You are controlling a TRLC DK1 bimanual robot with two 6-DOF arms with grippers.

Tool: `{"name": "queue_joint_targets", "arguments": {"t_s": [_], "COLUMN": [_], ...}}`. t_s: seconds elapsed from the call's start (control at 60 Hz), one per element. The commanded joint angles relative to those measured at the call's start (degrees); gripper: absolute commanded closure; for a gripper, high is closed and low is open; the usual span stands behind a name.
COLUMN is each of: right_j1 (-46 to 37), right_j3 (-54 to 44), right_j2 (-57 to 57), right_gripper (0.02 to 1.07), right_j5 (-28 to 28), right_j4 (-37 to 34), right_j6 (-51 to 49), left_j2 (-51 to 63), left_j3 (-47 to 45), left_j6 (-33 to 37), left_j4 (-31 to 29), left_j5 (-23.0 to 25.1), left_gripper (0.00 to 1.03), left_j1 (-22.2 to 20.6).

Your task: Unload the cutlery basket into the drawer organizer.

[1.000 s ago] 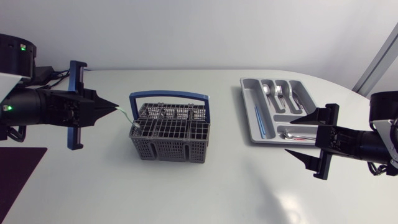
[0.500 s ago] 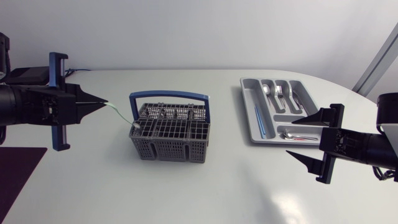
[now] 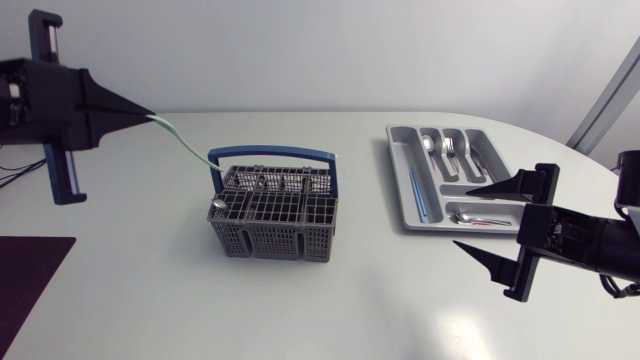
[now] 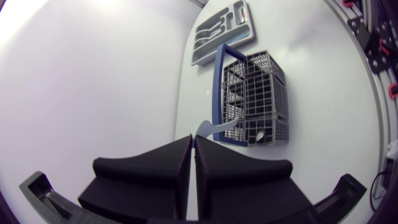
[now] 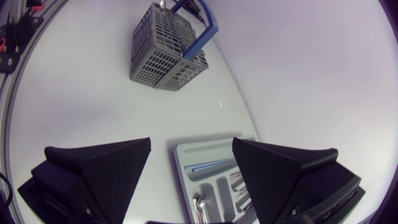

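The grey cutlery basket (image 3: pixel 272 212) with a blue handle stands mid-table, a spoon (image 3: pixel 219 203) upright in its left corner. My left gripper (image 3: pixel 148 114) hangs high and to the left of it, shut on the top of a thin pale green utensil (image 3: pixel 185 145) that curves down toward the basket's left rim. In the left wrist view the utensil (image 4: pixel 214 127) sticks out ahead of the closed gripper (image 4: pixel 193 142) toward the basket (image 4: pixel 255 99). The grey drawer organizer (image 3: pixel 403 180) lies at the right with cutlery in it. My right gripper (image 3: pixel 487 221) is open, empty, just in front of it.
A dark mat (image 3: pixel 28 275) lies at the table's front left corner. The right wrist view looks over the organizer (image 5: pixel 186 155) toward the basket (image 5: pixel 166 53), with bare tabletop between them.
My left gripper has risen and drawn back to the left, pulling the green utensil up out of the basket. The right arm has drifted slightly right.
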Motion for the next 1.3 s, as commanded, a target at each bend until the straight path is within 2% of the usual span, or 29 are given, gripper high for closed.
{"name": "queue_joint_targets", "arguments": {"t_s": [0.0, 0.067, 0.2, 0.25, 0.317, 0.4, 0.567, 0.633, 0.783, 0.933, 1.017, 1.183, 1.283], "right_j1": [3.3, 7.1, 18.6, 23.0, 29.3, 35.4, 45.2, 47.3, 49.7, 51.8, 53.8, 53.9, 53.9], "right_j3": [-0.6, -0.7, -1.5, -1.7, -2.0, -1.6, -2.2, -2.4, -2.4, -3.4, -4.1, -4.4, -4.1], "right_j2": [-1.6, -1.7, -1.7, -1.7, -1.7, -1.2, 1.3, 2.2, 4.1, 7.4, 10.3, 13.1, 14.6], "right_gripper": [0.12, 0.12, 0.12, 0.12, 0.12, 0.13, 0.18, 0.21, 0.26, 0.36, 0.37, 0.56, 0.61], "right_j5": [1.2, 4.0, 14.3, 17.9, 25.1, 31.3, 40.4, 42.3, 44.1, 47.7, 51.3, 52.8, 53.5], "right_j4": [2.0, 5.0, 13.6, 15.1, 19.4, 21.6, 26.9, 28.3, 30.8, 36.0, 40.4, 45.0, 47.1], "right_j6": [6.5, 12.2, 24.0, 26.8, 31.1, 35.4, 39.1, 39.7, 41.0, 39.5, 36.6, 33.2, 31.9], "left_j2": [3.2, 4.9, 9.7, 12.0, 15.6, 19.1, 24.3, 25.9, 27.9, 30.3, 31.4, 32.9, 32.9], "left_j3": [5.3, 7.9, 10.3, 11.2, 12.7, 13.0, 14.0, 14.6, 14.9, 15.4, 16.0, 16.9, 17.1], "left_j6": [-8.4, -14.7, -31.1, -37.1, -44.6, -52.9, -67.2, -71.7, -77.9, -83.4, -85.5, -88.1, -89.2], "left_j4": [-2.8, -4.5, -4.7, -4.5, -3.9, -1.9, 2.5, 3.2, 4.0, 4.3, 3.9, 2.3, 2.0], "left_j5": [0.7, 0.5, -3.9, -4.3, -4.3, -4.3, -4.3, -4.1, -2.0, 0.9, 2.2, 3.1, 3.6], "left_gripper": [1.00, 1.00, 1.00, 1.00, 1.00, 1.00, 1.00, 1.00, 1.00, 1.00, 1.00, 1.00, 1.00], "left_j1": [-2.1, -4.8, -14.5, -16.8, -18.8, -21.2, -23.2, -23.4, -24.4, -25.0, -25.1, -25.5, -26.3]}}
